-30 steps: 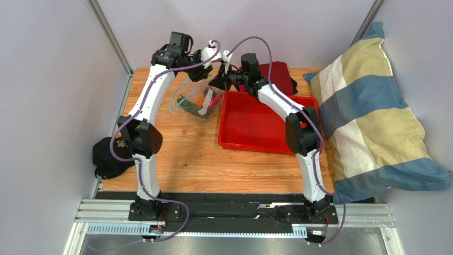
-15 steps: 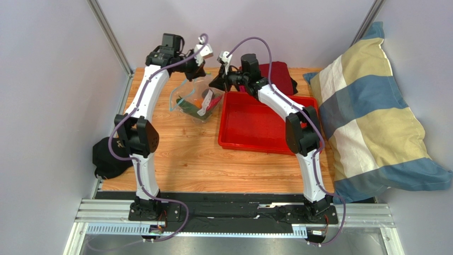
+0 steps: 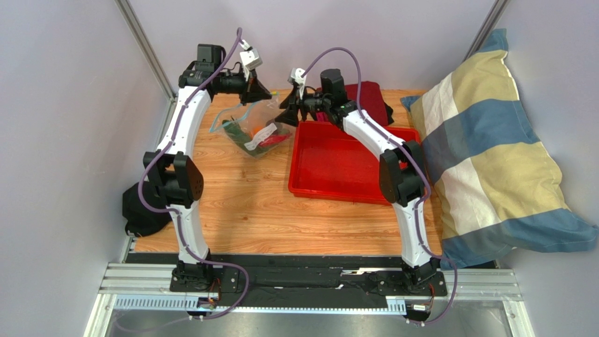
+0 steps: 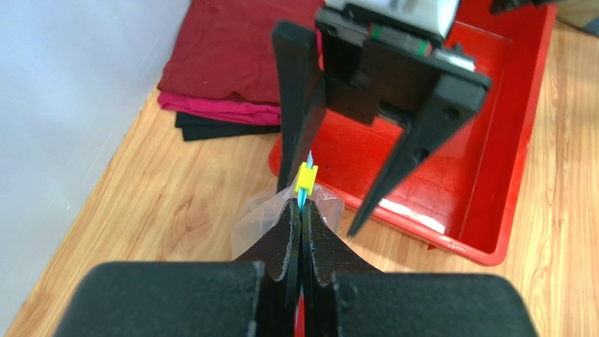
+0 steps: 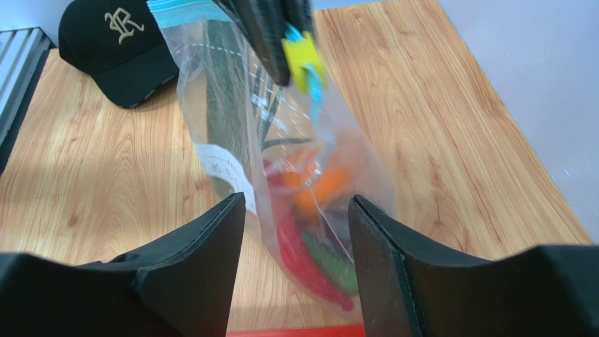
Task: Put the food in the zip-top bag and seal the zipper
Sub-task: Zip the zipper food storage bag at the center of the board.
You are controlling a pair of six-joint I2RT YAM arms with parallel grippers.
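The clear zip-top bag (image 3: 254, 128) hangs at the back of the table with the food inside: an orange fruit (image 5: 325, 184), a red chili (image 5: 302, 261) and a long green vegetable (image 5: 223, 105). My left gripper (image 3: 262, 91) is shut on the bluish zipper (image 4: 304, 199) just behind its yellow slider (image 4: 305, 177). It holds that end of the bag up. My right gripper (image 5: 297, 203) stands open just beside it, facing the bag. The bag hangs past its fingertips, and I cannot tell whether it touches them. Its fingers (image 4: 299, 105) show spread in the left wrist view.
A red tray (image 3: 330, 184) sits right of the bag. Folded dark red cloth (image 3: 367, 98) lies behind it. A black cap (image 3: 140, 209) rests at the table's left edge. A striped pillow (image 3: 492, 147) fills the right side.
My left gripper closed on the zipper, then drew slightly leftward with it. My right gripper opened and let go of the bag.
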